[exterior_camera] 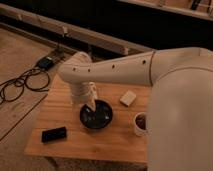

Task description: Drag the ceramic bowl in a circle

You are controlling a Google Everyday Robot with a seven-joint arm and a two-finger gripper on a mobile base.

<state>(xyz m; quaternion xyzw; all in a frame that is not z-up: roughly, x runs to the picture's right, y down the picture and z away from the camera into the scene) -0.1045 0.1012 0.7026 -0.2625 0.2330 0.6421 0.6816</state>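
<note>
The ceramic bowl (96, 115) is round, shallow and glossy black, and sits near the middle of the wooden table (65, 142). My gripper (92, 106) reaches down from the pale arm (115, 67) and hangs above the bowl at its left rim. The arm crosses the view from the right and hides part of the table behind it.
A small white cup with dark contents (140, 123) stands to the right of the bowl. A pale block (128, 98) lies behind it. A black flat device (54, 134) lies at the front left. Cables and a dark box (45, 62) lie on the floor at left.
</note>
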